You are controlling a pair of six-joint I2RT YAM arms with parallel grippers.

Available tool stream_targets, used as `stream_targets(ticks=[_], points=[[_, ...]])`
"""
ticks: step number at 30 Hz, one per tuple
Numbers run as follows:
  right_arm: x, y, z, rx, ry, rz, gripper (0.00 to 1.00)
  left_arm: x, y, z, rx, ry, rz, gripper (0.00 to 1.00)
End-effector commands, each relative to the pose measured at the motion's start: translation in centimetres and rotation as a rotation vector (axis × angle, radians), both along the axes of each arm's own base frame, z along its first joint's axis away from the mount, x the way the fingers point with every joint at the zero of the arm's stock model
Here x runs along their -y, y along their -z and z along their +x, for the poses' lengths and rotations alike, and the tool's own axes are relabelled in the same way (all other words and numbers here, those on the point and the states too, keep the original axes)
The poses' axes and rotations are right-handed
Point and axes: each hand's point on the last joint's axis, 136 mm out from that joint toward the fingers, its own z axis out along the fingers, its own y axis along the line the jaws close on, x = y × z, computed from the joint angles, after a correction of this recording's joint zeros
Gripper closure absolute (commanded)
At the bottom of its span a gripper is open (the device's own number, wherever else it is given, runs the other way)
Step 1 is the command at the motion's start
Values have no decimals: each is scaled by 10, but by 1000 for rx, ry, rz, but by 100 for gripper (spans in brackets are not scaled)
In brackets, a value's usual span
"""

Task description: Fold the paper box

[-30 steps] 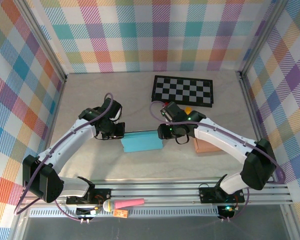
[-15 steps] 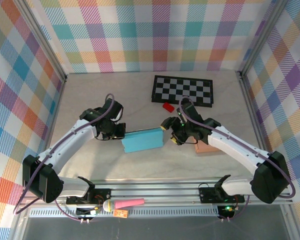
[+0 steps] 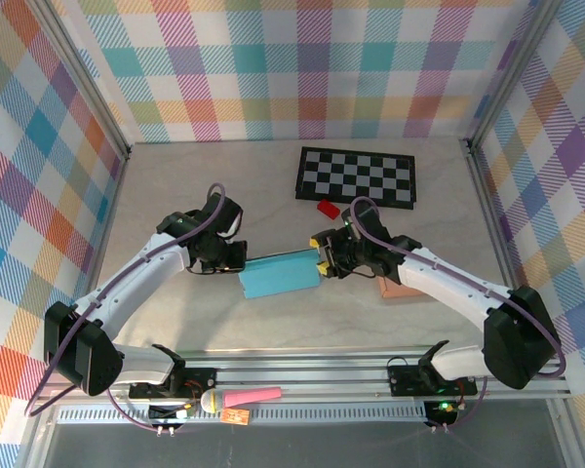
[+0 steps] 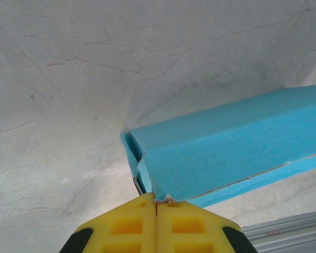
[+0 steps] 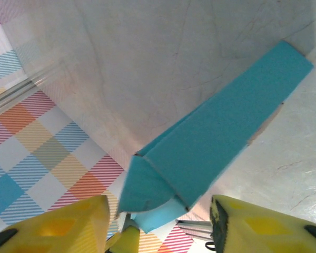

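Elongated turquoise paper box [image 3: 278,275] over pale marbled tabletop [image 3: 175,185]: left end is clamped by left pincer [image 4: 156,203]; right end flap is flanked by right pincer [image 5: 158,213], fingers held apart

Matt blue paper box [image 3: 278,274] on a smooth, marbled table [image 3: 175,185].

pastel plaid walls [image 3: 273,68] enclose a pale, marbled tabletop [image 3: 195,185] with a metal rail [image 3: 312,370] along its near edge.

The top camera looked down on the paper box [image 3: 278,274] from high above; both wrist cameras faced its opposite ends closely.
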Motion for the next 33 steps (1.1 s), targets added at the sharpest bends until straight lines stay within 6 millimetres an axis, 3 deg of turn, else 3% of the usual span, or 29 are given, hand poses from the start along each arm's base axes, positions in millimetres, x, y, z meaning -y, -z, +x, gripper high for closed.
stream_targets(ticks=[1, 7, 11, 16, 19, 23, 33], points=[[2, 7, -4, -30, 19, 15, 52, -4, 9, -17, -84, -3, 38, 100], [4, 14, -5, -28, 7, -14, 66, -2, 6, -17, -81, -7, 21, 99], [8, 23, -8, -40, -6, -46, 70, 2, -10, -18, -56, -46, -35, 66], [13, 30, -14, -61, -11, -70, 70, 4, -39, -17, 3, -173, -174, 47], [14, 31, -15, -65, -12, -76, 71, -7, -43, -13, 7, -303, -256, 45], [13, 32, -15, -71, -19, -81, 71, -12, -31, -7, -38, -420, -364, 45], [14, 33, -19, -80, -30, -89, 72, -8, -13, 9, -63, -487, -451, 51]])
